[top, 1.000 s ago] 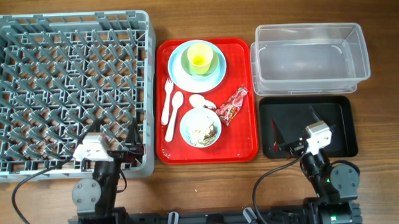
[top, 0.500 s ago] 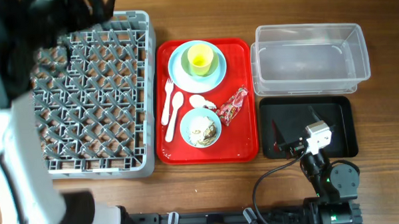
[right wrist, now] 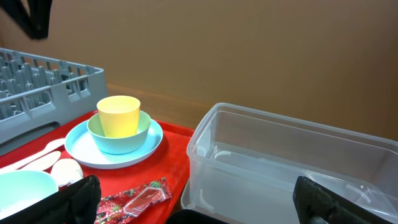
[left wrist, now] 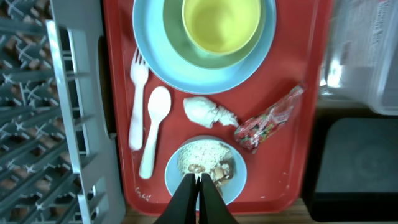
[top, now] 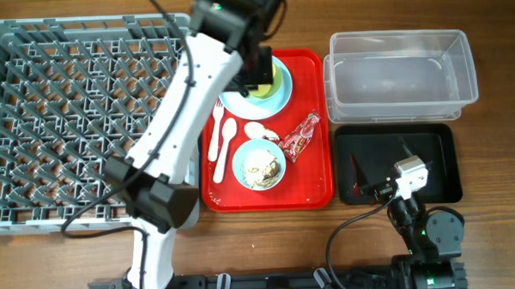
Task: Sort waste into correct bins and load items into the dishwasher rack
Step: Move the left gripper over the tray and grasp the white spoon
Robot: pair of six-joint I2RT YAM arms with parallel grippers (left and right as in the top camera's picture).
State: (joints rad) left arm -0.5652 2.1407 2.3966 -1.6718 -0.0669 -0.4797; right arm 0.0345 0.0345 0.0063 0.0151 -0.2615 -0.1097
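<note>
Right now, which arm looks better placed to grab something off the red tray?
Left: the left gripper hangs above the red tray, while the right gripper rests over the black tray.

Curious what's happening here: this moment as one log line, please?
left gripper: shut, over red tray | right gripper: open, over black tray | red wrapper, tissue: on red tray

1. The rack [top: 34, 126] lies left; the serving tray [top: 314, 172] just right of it; further right, the tub [top: 400, 38] behind the shallow tray [top: 434, 147].
2. At the serving tray's back: the plate [left wrist: 155, 56], bearing a bowl [left wrist: 177, 34] with the cup [left wrist: 221, 22] inside.
3. Fork [left wrist: 135, 99] and spoon [left wrist: 152, 134] left; tissue [left wrist: 208, 112] middle; wrapper [left wrist: 270, 118] right; second bowl [left wrist: 173, 180], holding food scraps [left wrist: 199, 155], in front.
</note>
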